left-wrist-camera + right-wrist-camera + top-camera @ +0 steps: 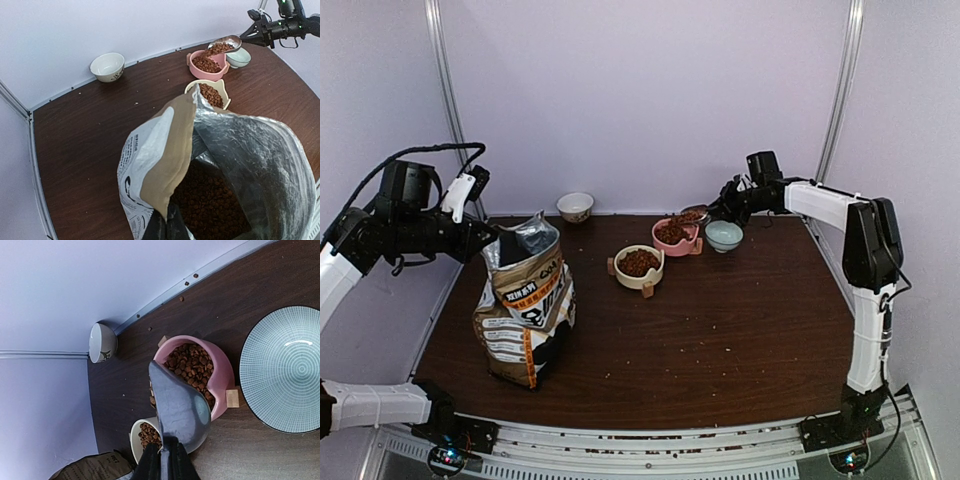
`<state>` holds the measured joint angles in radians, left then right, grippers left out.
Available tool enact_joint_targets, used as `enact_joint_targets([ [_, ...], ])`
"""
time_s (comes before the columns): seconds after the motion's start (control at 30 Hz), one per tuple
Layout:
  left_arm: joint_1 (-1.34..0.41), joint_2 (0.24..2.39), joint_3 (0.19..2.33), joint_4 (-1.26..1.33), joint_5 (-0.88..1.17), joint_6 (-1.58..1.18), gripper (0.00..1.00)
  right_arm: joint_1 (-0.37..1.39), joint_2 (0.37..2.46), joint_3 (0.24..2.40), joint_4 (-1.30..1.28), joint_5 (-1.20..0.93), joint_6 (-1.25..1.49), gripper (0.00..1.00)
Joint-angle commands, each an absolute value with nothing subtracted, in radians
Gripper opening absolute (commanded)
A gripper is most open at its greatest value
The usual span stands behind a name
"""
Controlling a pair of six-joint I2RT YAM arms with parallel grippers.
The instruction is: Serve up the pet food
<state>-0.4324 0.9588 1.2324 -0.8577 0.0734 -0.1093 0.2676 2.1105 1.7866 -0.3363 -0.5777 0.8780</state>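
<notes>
Left hand [167, 226] is clamped on the bag [525, 310] rim, holding it open. Pet food [210, 200] lies inside, visible only in the left wrist view; more fills the cream bowl [638, 265] and pink bowl [672, 236]. The pellets are judged loose, light and easily scattered: carry by scoop [179, 409], never pinch. Right hand [162, 465] is clamped on its handle. The right wrist view best shows the blue bowl [285, 367] empty.

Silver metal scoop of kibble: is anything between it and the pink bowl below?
Nothing visible. The right end effector holds the silver metal scoop tilted directly over the round pink bowl; reddish-brown kibble pellets spill straight in. The left end effector grips the printed bag, well aside.
</notes>
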Motion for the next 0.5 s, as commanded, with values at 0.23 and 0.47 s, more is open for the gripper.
enact_joint_targets([
  [0.23,-0.421,0.945,1.262,-0.537,0.175,-0.070,0.00,0.263,2.138,1.947,-0.557,-0.452,0.673,0.00],
  [0.47,-0.421,0.966,1.267,-0.534,0.244,-0.061,0.00,0.267,2.136,2.026,-0.669,-0.409,0.519,0.00],
])
